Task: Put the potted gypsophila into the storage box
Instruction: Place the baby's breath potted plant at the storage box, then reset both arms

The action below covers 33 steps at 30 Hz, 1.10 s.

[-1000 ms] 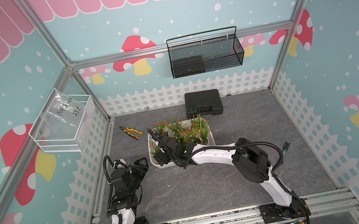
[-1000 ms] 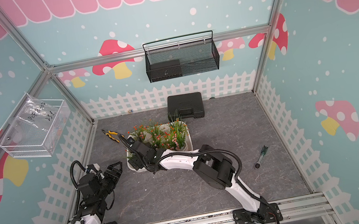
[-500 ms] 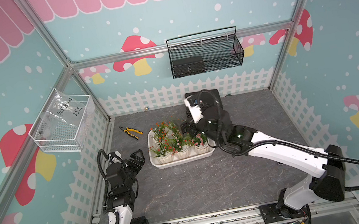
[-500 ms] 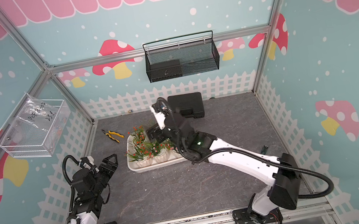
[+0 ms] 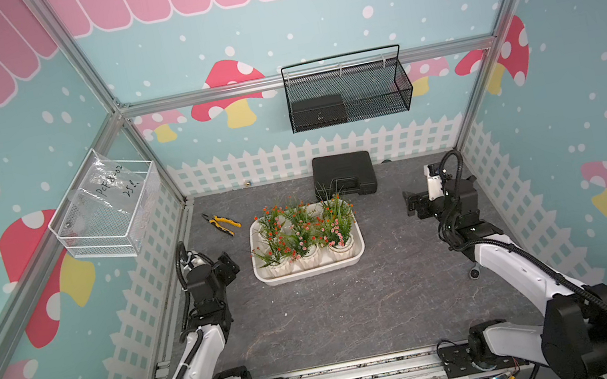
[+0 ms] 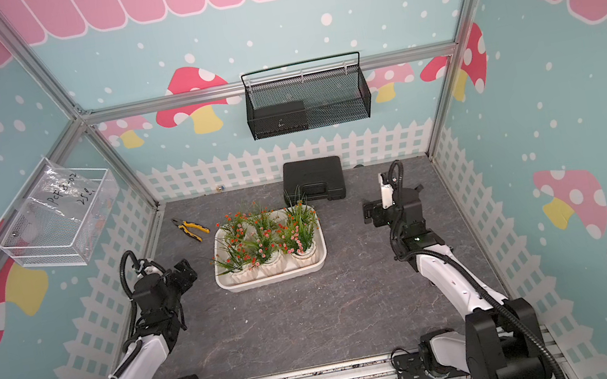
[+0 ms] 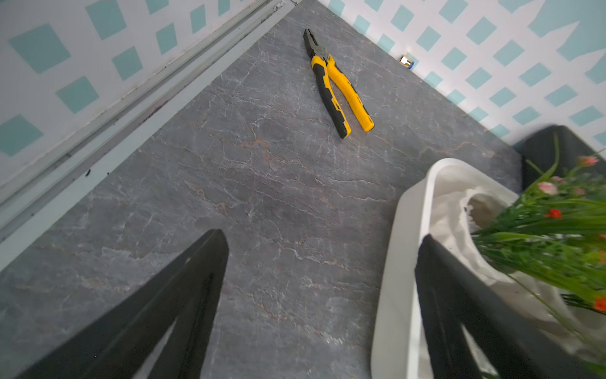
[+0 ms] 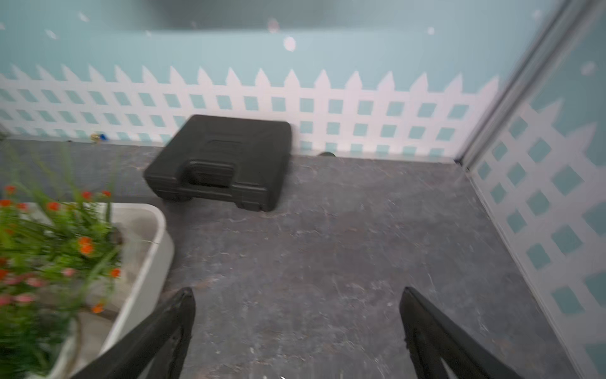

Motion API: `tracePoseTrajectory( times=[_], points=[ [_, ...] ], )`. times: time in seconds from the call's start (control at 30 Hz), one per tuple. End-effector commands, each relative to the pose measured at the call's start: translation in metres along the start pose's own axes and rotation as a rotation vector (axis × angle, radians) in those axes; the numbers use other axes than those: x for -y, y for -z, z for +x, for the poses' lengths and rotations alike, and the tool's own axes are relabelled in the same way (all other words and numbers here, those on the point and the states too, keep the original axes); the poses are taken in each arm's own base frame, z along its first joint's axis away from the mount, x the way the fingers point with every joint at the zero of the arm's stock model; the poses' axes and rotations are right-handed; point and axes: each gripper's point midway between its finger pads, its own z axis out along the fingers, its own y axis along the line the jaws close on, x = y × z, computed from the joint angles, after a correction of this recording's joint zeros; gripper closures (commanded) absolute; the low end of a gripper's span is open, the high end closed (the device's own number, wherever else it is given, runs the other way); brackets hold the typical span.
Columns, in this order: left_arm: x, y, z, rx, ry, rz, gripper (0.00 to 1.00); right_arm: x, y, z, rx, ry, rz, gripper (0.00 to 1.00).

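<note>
Item: potted gypsophila (image 5: 304,237), two rows, upright inside the storage box (image 5: 308,273), none outside it on the worktop (image 5: 337,319); my left fingers (image 7: 183,292) and right fingers (image 8: 426,328), either side of the box, spread and empty; task apparently complete.

Grey marbled floor (image 5: 336,311). Teal walls (image 5: 179,22) printed with mushrooms, pink scallops up top and a white picket fence (image 5: 267,163) along the base. Black mesh basket (image 5: 364,91) hangs on the back wall.
</note>
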Motion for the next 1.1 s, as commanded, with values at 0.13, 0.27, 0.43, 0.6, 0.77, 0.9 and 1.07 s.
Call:
tracePoseTrajectory(
  times=[0.13, 0.27, 0.43, 0.6, 0.77, 0.9, 1.07],
  points=[
    [0.006, -0.016, -0.013, 0.195, -0.166, -0.068, 0.11, 0.034, 0.0, 0.004, 0.154, 0.079, 0.099, 0.0],
    [0.01, -0.017, -0.014, 0.231, -0.178, -0.06, 0.09, 0.039, 0.004, 0.03, 0.188, 0.153, 0.126, 0.0],
    [0.022, -0.029, -0.006, 0.231, -0.22, -0.043, 0.09, 0.047, 0.001, 0.055, 0.167, 0.133, 0.125, 0.01],
    [0.025, -0.033, -0.005, 0.219, -0.233, -0.044, 0.09, 0.05, -0.008, 0.067, 0.158, 0.086, 0.093, 0.01],
    [0.032, -0.041, 0.007, 0.21, -0.266, 0.006, 0.08, 0.039, 0.002, 0.067, 0.253, 0.113, 0.053, 0.01],
    [0.038, -0.046, 0.009, 0.2, -0.293, 0.007, 0.06, 0.033, 0.005, 0.076, 0.261, 0.137, 0.043, 0.01],
    [0.038, -0.049, 0.011, 0.174, -0.297, -0.003, 0.02, 0.025, 0.005, 0.075, 0.275, 0.158, 0.002, 0.0]
  ],
)
